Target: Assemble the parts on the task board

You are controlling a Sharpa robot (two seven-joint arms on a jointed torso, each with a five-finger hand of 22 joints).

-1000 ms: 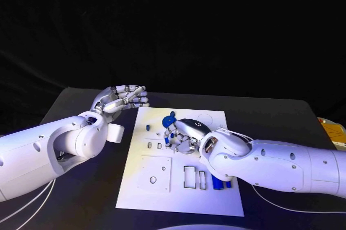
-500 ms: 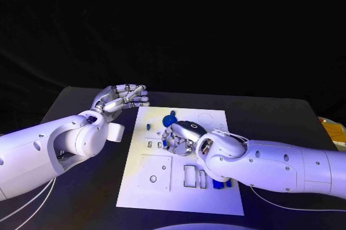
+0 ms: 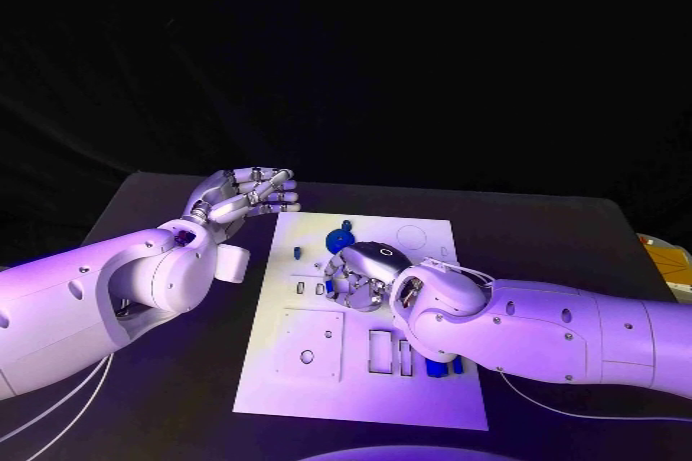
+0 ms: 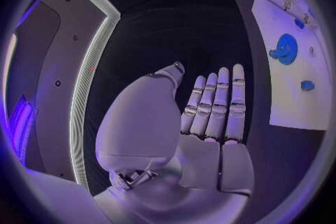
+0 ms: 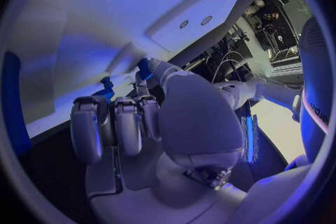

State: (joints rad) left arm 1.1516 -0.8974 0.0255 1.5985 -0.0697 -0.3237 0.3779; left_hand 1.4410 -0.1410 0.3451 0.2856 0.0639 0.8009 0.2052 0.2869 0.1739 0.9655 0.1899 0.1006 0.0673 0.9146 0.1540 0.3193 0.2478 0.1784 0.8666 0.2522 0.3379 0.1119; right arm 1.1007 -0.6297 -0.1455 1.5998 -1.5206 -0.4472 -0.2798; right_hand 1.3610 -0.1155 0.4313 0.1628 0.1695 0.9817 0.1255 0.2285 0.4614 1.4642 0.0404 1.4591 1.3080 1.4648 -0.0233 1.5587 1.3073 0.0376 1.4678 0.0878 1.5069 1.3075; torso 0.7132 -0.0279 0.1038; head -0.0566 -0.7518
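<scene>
My left robot hand (image 3: 242, 196) hovers over the dark worktop (image 3: 159, 196) just beside the far left corner of the task board (image 3: 310, 386), released, holding nothing; in the left wrist view its fingers (image 4: 213, 103) lie straight and side by side. The white task board lies flat in the middle of the worktop. A blue gear-shaped part (image 3: 339, 241) sits near its far edge, with a small blue part (image 3: 296, 252) to its left. My right robot hand (image 3: 361, 278) hangs low over the board's middle, fingers curled downward; I cannot tell whether it grasps anything. More blue parts (image 3: 438, 367) show by my right forearm.
</scene>
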